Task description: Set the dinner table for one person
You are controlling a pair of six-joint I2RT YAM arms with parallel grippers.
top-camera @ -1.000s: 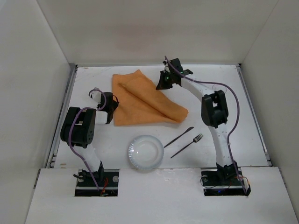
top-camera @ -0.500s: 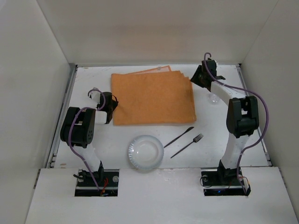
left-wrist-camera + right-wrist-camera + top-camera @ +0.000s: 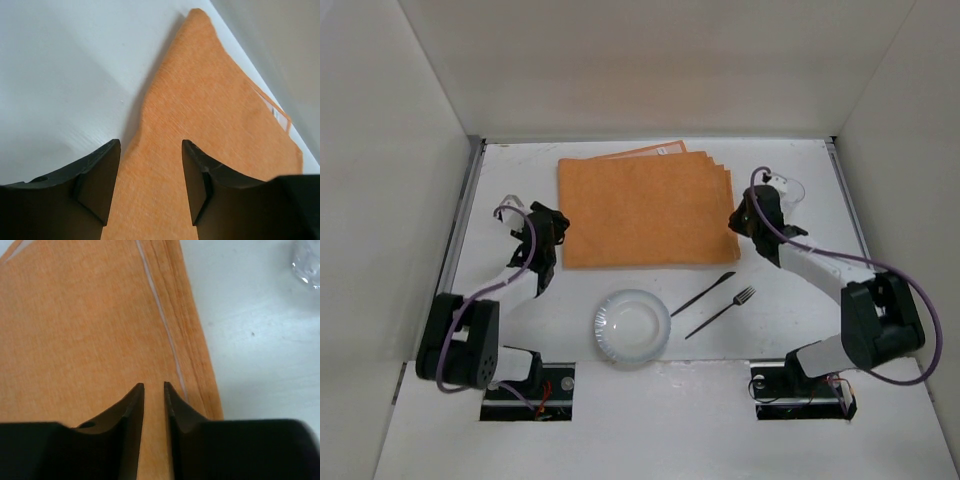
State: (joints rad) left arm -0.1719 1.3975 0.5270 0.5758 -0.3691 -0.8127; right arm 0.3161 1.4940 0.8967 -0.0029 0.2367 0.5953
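The dinner table [image 3: 520, 165] is a flat white surface inside white walls. An orange placemat [image 3: 645, 210] lies spread flat at its back middle. My left gripper [image 3: 552, 232] is open over the placemat's left edge; the left wrist view shows its jaws [image 3: 151, 145] wide apart above the cloth [image 3: 210, 125]. My right gripper [image 3: 740, 222] hangs over the placemat's right edge. Its jaws [image 3: 154, 386] stand a narrow gap apart with nothing between them, above the cloth [image 3: 90, 330].
A clear plate [image 3: 632, 327] sits near the front middle. A dark knife [image 3: 703, 294] and fork [image 3: 722, 311] lie to its right. A clear glass [image 3: 790, 190] stands behind the right gripper and shows in the right wrist view [image 3: 307, 265].
The folded placemat was pulled open and now lies flat. My right arm swung from the placemat's far right corner down to its right edge. My left arm rose at the left edge.
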